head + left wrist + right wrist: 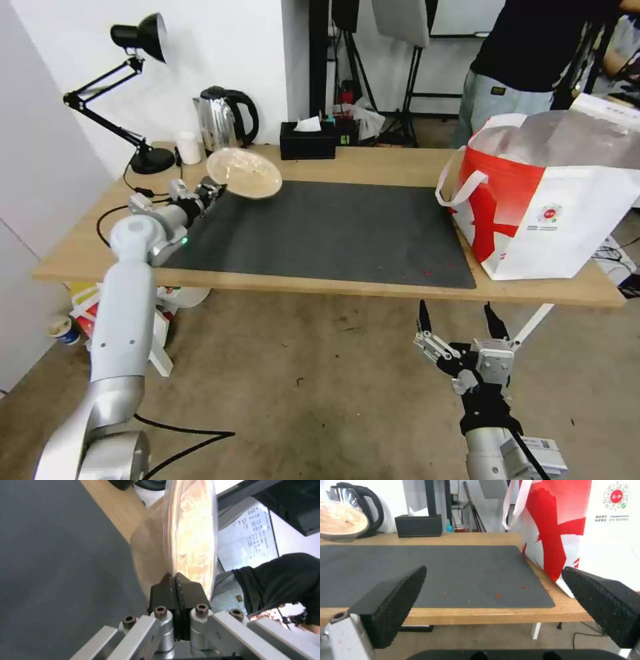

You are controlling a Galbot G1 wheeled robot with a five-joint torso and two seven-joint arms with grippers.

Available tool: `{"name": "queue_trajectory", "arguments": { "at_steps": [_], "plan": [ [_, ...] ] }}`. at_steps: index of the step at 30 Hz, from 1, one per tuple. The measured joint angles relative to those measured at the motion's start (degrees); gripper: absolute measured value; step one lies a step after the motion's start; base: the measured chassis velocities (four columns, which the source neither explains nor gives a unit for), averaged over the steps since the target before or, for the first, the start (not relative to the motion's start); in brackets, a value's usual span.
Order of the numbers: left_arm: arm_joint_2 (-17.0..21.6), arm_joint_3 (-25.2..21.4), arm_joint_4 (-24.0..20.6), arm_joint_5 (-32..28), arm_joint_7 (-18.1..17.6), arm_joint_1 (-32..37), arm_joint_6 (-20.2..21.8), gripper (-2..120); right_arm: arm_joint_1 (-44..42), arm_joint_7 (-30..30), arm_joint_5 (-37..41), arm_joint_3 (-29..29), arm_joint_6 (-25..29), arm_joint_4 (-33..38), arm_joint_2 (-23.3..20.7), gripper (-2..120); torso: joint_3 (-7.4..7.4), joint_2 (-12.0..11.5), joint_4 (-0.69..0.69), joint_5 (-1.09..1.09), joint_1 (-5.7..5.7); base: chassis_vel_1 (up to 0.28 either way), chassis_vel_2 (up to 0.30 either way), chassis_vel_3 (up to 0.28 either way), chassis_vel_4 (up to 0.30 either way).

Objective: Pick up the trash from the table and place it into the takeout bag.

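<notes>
My left gripper [212,189] is shut on the rim of the shallow beige bowl [244,173], holding it tilted in the air above the far left corner of the dark grey mat [320,233]. In the left wrist view the black fingers [166,590] pinch the bowl [191,535] edge. The right wrist view has the bowl [340,523] at the far left. The takeout bag [547,200], white with a red splash, stands open at the table's [360,163] right end. My right gripper [459,321] hangs open just in front of the table's front edge, above table height, facing the mat.
Along the back edge stand a steel kettle [223,120], a black tissue box [307,140], a white cup [189,147] and a black desk lamp [133,93]. Small red crumbs [427,272] lie on the mat. A person stands behind the bag.
</notes>
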Motion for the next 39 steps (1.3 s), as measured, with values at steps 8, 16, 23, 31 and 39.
{"name": "queue_trajectory", "arguments": {
  "at_steps": [8,16,23,31,39],
  "plan": [
    [2.3,-0.1,-4.2,-2.9,-0.4,1.8,-0.7,0,0.0,0.0,0.0,0.0,0.0,0.0,0.0,100,0.00,0.0,0.00,-0.01,0.00,0.000,0.000,0.000,0.000],
    [5.8,2.3,-10.3,-6.3,-0.3,0.6,-1.4,0,0.0,0.0,0.0,0.0,0.0,0.0,0.0,100,0.00,0.0,0.00,0.01,0.00,0.000,0.000,0.000,0.000],
    [7.9,5.4,-11.9,-9.1,-0.6,-3.6,-1.8,0,0.0,0.0,0.0,0.0,0.0,0.0,0.0,100,0.00,0.0,-0.01,0.02,0.01,0.000,0.000,0.000,0.000],
    [8.8,9.8,-12.1,-9.7,-0.7,-7.7,-2.0,0,0.0,0.0,0.0,0.0,0.0,0.0,0.0,100,0.00,0.0,0.00,0.00,0.00,0.000,0.000,0.000,0.000],
    [8.0,14.8,-11.0,-9.7,0.0,-11.7,-2.3,0,0.0,0.0,0.0,0.0,0.0,0.0,0.0,100,0.00,0.0,0.00,0.00,0.01,0.000,0.000,0.000,0.000]
  ]
}}
